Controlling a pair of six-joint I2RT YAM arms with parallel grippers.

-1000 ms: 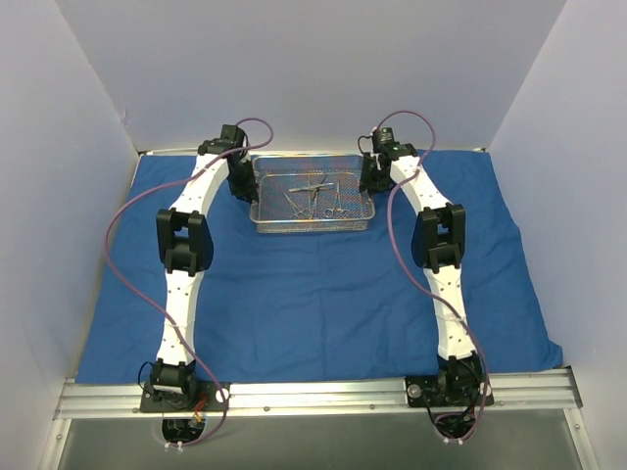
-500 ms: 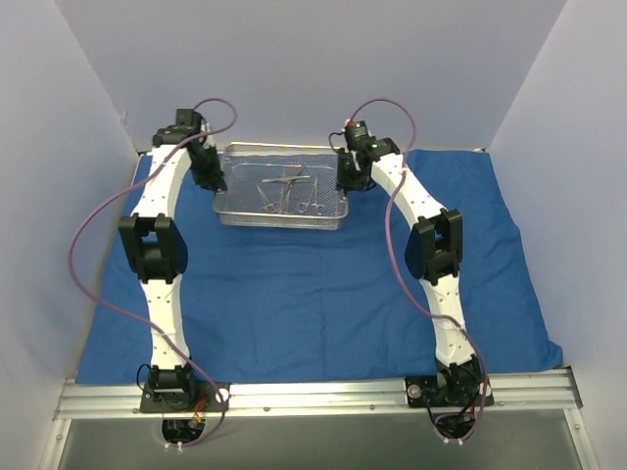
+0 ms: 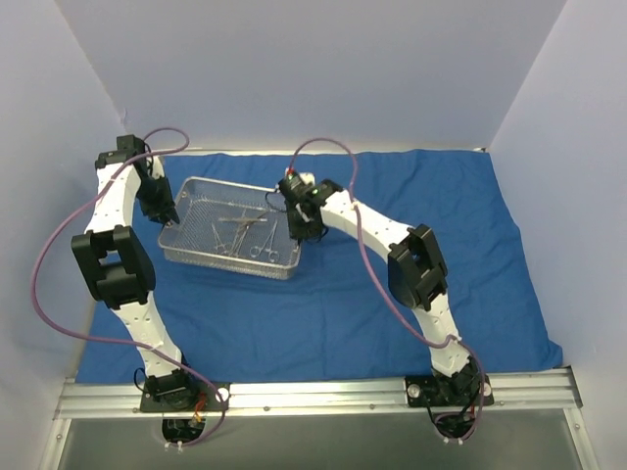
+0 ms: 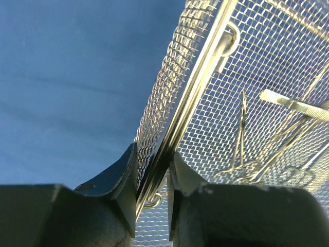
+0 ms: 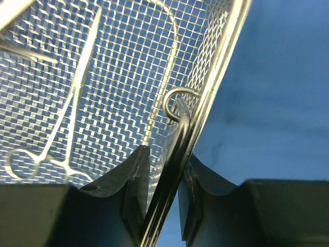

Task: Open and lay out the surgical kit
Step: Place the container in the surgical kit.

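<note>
- Tray placement, top view: the wire-mesh tray [image 3: 225, 262] is over the left half of the spread blue cloth wrap [image 3: 392, 294], skewed to the cloth's edges. Ring-handled instruments [image 3: 240, 231] lie loose near its middle. The left claw [image 3: 165, 210] is at the tray's left end and the right claw [image 3: 299, 227] at its right end. Whether the tray is raised off the cloth I cannot tell from here.
- Left wrist view: the left claw [image 4: 152, 172] is clamped on the tray's [image 4: 205, 67] end wall, one finger outside the mesh and one inside, with the rim wire between them. The instruments [image 4: 241, 139] rest on the mesh floor beyond.
- Right wrist view: the right claw [image 5: 162, 172] is clamped on the opposite end wall of the tray [image 5: 234, 46], just below a wire handle loop [image 5: 177, 103]. A forceps-like instrument [image 5: 61, 128] lies inside.
- Step in hand, as I judge it: placing the tray with both arms. Both ends should move level and together, so the thin rim does not twist out of either grip and the instruments do not slide. The tray should be set flat before either claw lets go.
- Writing: no brand, label or lettering is readable in any view.
</note>
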